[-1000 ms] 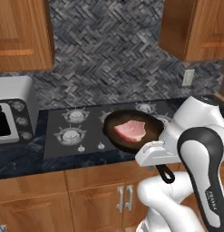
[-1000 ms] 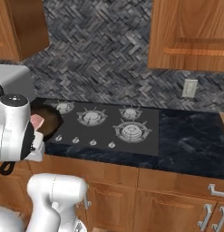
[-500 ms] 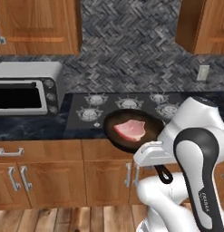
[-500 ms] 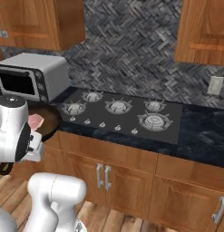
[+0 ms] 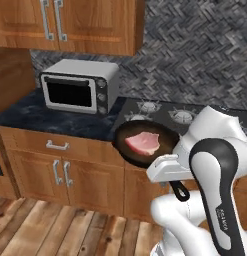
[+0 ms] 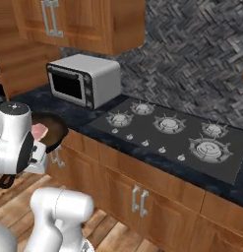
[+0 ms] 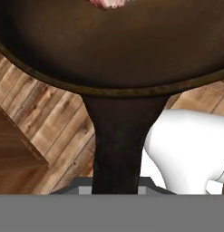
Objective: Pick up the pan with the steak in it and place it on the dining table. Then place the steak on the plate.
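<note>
The black pan (image 5: 145, 145) hangs level in the air in front of the counter's edge, over the wooden floor. The pink steak (image 5: 142, 142) lies flat in the middle of it. My gripper (image 5: 167, 171) is shut on the pan's short handle (image 7: 118, 145), whose loop end sticks out behind the hand. In the right base view the pan (image 6: 53, 130) and a bit of steak (image 6: 39, 131) peek out from behind my arm. The hand view looks along the handle to the pan's bowl (image 7: 113, 45), with the steak (image 7: 111, 3) at the top edge. The dining table and the plate are out of view.
A silver toaster oven (image 5: 80, 92) stands on the dark counter (image 5: 40, 117) to the left of the gas cooktop (image 6: 167, 133). Wooden cabinets run above and below. Bare wooden floor (image 5: 55, 230) lies in front of the counter.
The whole picture has shifted: the base has backed away from the stove and turned, bringing the toaster oven and the floor into view. The pan stays in my grip with the steak in it.
</note>
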You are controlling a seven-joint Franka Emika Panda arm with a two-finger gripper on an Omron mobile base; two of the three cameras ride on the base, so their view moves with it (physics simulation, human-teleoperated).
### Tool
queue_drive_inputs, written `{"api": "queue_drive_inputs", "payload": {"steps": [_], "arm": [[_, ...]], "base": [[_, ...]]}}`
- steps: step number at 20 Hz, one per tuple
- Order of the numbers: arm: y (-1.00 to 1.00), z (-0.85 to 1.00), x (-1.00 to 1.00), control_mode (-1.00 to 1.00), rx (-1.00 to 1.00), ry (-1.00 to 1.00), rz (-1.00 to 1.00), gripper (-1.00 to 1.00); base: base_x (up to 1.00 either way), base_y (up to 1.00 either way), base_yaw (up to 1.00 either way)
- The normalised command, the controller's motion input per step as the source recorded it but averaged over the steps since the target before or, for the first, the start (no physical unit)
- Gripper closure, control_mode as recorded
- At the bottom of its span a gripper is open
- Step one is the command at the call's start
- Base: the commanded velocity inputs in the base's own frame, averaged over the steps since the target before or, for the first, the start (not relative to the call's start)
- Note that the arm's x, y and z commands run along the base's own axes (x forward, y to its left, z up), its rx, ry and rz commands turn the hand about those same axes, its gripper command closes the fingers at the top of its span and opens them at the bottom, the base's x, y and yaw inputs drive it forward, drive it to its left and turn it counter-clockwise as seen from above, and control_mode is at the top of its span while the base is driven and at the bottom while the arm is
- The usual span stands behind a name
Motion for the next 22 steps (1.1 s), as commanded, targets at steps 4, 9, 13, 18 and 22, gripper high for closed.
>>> {"api": "queue_drive_inputs", "payload": {"steps": [4, 9, 13, 18, 22], "arm": [[0.00, 0.00, 0.00, 1.00, 0.00, 0.00, 0.00, 1.00], [0.00, 0.00, 0.00, 1.00, 0.00, 0.00, 0.00, 1.00], [0.00, 0.00, 0.00, 1.00, 0.00, 0.00, 0.00, 1.00], [0.00, 0.00, 0.00, 1.00, 0.00, 0.00, 0.00, 1.00], [0.00, 0.00, 0.00, 1.00, 0.00, 0.00, 0.00, 1.00]], "base": [[-0.01, 0.00, 0.49], [-0.01, 0.01, 0.49], [0.00, 0.03, 0.50], [0.00, 0.04, 0.50], [0.00, 0.04, 0.49]]}}
